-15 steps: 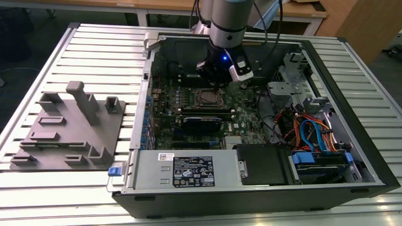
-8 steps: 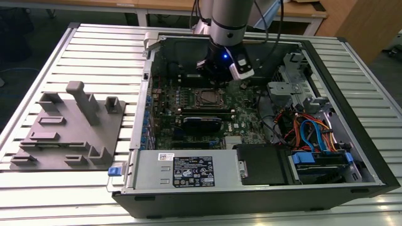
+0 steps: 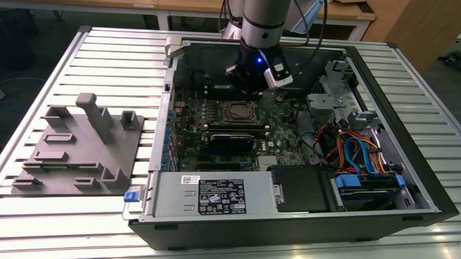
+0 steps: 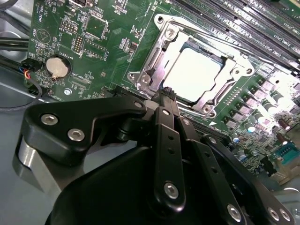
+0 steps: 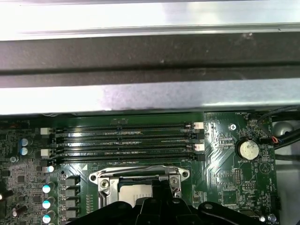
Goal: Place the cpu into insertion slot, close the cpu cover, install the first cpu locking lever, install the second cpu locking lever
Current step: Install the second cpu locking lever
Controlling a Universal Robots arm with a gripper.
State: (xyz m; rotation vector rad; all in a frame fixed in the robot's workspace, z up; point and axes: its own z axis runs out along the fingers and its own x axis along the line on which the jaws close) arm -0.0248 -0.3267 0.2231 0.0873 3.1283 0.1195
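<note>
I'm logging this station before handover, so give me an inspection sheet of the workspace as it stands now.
Surface: slatted metal table, carrying an open computer case.
Job's things: cpu sits in the insertion slot; cpu cover lies closed around it, chip showing through its window.
Clutter: grey fixture block on the exterior view's left of the case.
Grippers: gripper sits close beside the socket's edge, jaws together, holding nothing visible.
Cables: blue, orange and black bundle on the exterior view's right inside the case.
Surroundings: wooden furniture beyond the table.
</note>
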